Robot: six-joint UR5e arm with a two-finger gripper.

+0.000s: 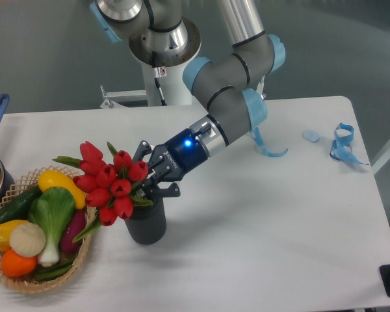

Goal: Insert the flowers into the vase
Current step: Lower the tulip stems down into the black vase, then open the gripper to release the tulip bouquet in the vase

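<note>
Gripper (151, 184) is clamped on the stems of the flowers (110, 185), lower left of centre frame. The stem ends look to be inside the mouth of the vase (145, 223); the rim is hidden behind blooms and leaves, so depth can't be told. Key relation: the bunch's long axis is tilted, heads leaning up-left toward the wicker basket (26, 281), while the vase stands upright directly below the fingers. My read: straighten toward vertical before letting go.
</note>
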